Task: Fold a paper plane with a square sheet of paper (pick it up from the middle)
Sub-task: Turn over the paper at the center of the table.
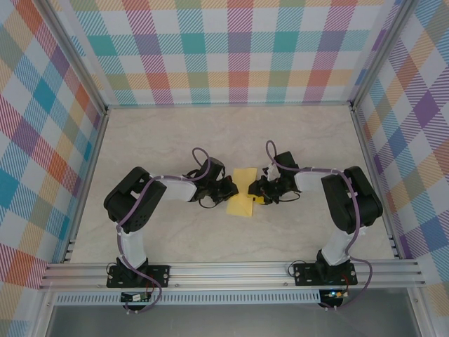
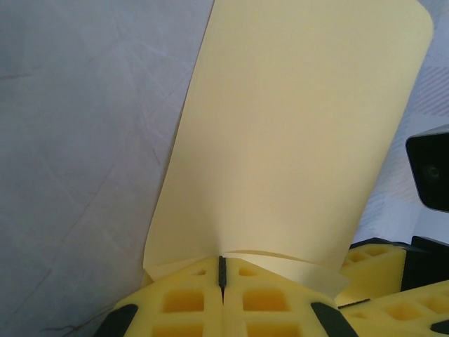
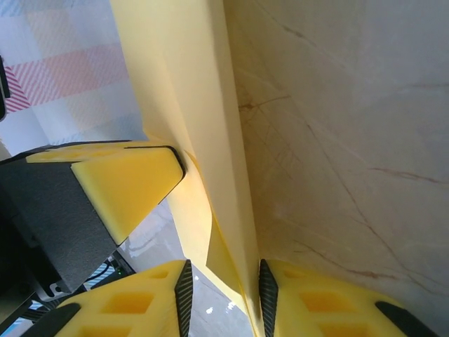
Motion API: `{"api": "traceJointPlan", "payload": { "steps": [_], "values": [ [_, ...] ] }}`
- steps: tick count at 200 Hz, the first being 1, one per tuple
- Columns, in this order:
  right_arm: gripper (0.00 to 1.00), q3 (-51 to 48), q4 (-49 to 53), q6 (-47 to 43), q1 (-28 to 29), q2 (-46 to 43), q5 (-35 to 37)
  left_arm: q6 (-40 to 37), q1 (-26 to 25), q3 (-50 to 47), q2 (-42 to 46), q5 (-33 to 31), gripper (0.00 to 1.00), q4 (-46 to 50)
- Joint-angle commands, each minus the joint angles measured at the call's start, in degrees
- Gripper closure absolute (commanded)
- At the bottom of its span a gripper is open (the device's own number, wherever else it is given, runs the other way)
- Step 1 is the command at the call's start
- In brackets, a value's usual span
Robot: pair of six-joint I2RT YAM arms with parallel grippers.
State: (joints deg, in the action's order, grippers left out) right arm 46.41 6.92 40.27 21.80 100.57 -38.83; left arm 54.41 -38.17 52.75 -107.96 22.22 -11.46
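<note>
walls (image 1: 238, 49): pastel plaid | table (image 1: 168, 133): pale marble-look, maybe laminate

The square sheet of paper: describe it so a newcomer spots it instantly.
Look to the middle of the pale marbled table. Between the left hand and right hand is the square sheet of paper: thin, smooth yellow, unlike their pocketed foam pads.

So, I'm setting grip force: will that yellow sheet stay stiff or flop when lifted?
Probably floppy: the yellow sheet bows where the left hand pinches it. Likely very light: its edge looks thin. Seems crease-prone: it wrinkles at the grip.
</note>
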Motion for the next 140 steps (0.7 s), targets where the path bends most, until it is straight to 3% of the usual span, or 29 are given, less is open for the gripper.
{"api": "traceJointPlan", "payload": {
  "steps": [1, 78, 140],
  "values": [
    [0.68, 1.3, -0.3, -2.8, 0.3, 1.2, -0.7, -0.1, -0.2, 0.5, 2.6, -0.7, 0.95, 3.6],
    [0.82, 2.6, 0.1, -4.7, 0.3, 0.5, -1.7, -1.1, 0.0, -1.4, 12.2, -8.9, 0.87, 10.4],
    [0.93, 7.6, 10.3, -9.6, 0.3, -2.6, 1.7, -0.9, 1.4, -5.9, 23.1, -18.9, 0.82, 16.3]
  ]
}}
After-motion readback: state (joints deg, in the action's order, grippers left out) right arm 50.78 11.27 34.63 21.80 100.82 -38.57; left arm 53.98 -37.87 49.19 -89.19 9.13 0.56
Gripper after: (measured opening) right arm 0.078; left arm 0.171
